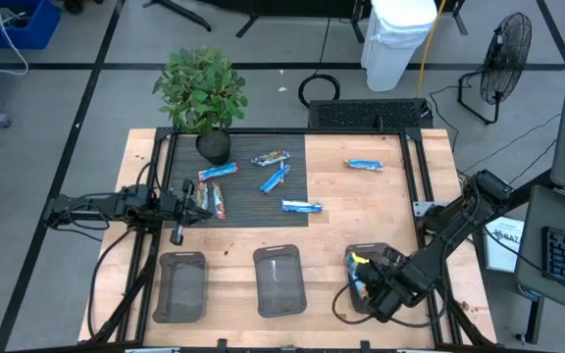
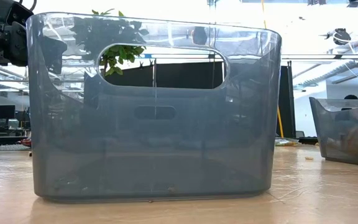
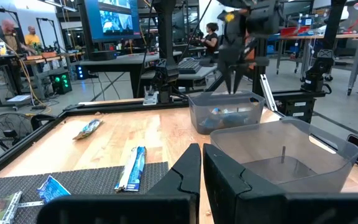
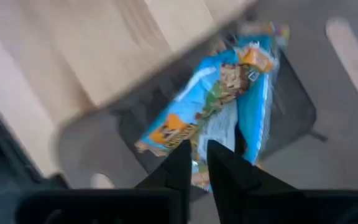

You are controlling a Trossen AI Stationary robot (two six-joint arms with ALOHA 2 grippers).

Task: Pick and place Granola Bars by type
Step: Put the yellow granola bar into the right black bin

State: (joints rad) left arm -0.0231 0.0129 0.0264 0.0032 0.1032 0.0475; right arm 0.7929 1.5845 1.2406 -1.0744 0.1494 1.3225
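Several blue-and-white granola bars lie flat on the dark mat (image 1: 238, 176) and the wood: (image 1: 217, 173), (image 1: 271, 158), (image 1: 275, 178), (image 1: 302, 206), (image 1: 364, 165). Darker bars (image 1: 211, 201) lie at the mat's left edge. Blue bars (image 4: 210, 106) lie in the right bin (image 1: 371, 284), which also shows in the left wrist view (image 3: 225, 115). My right gripper (image 4: 196, 155) is opening above that bin, its fingers pointing down. My left gripper (image 3: 201, 163) is shut and empty, level, just left of the darker bars.
Three clear bins stand along the near edge: left (image 1: 181, 286), middle (image 1: 280, 281), which also shows in the low view (image 2: 154, 106), and right. A potted plant (image 1: 204, 93) stands at the mat's far left corner. A black frame borders the table. People are in the room behind.
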